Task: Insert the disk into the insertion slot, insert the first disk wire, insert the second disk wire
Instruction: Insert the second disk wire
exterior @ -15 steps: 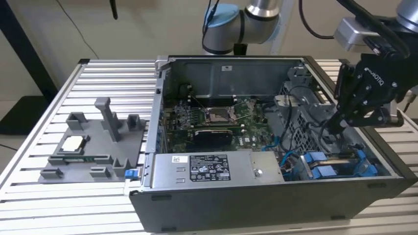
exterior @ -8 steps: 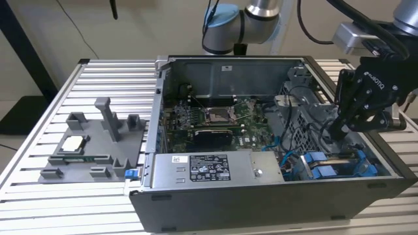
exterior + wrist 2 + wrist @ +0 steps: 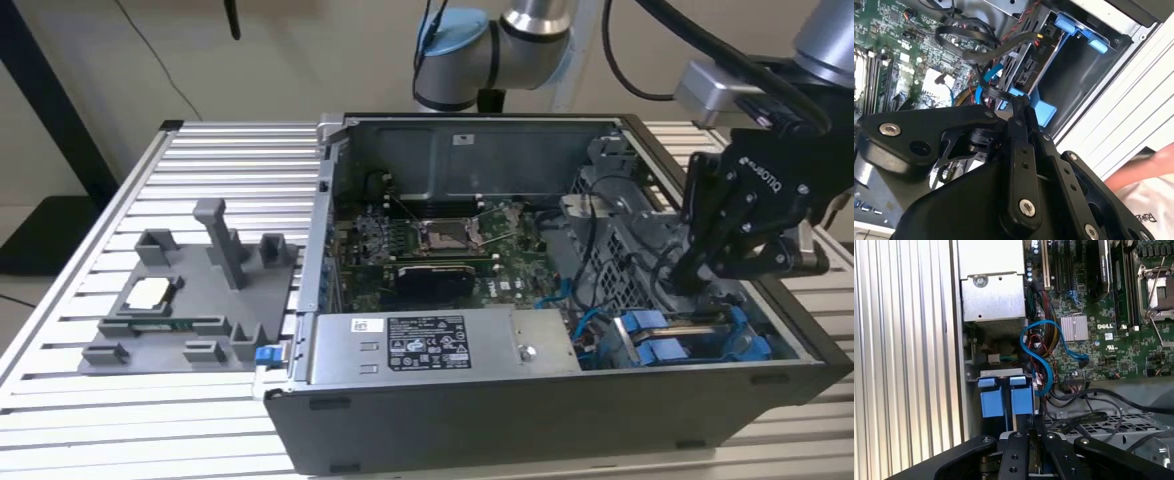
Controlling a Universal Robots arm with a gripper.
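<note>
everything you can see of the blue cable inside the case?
The blue cable is thin, flat and glossy, plastic-looking. In the first wrist view it loops loosely beside the grey power-supply box, over a bundle of coloured wires, runs across the motherboard edge toward a small connector, and drops beside the blue drive-bay tabs. Its lower end is hidden.

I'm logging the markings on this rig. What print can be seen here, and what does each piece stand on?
No text can be quoted with confidence.
White label on the power-supply box: lines of print and symbols, too small to read.
Gripper: white lettering along its body, a maker's mark.
Motherboard: a white logo and tiny marks.
White cloth: dark lettering, cut off.
</note>
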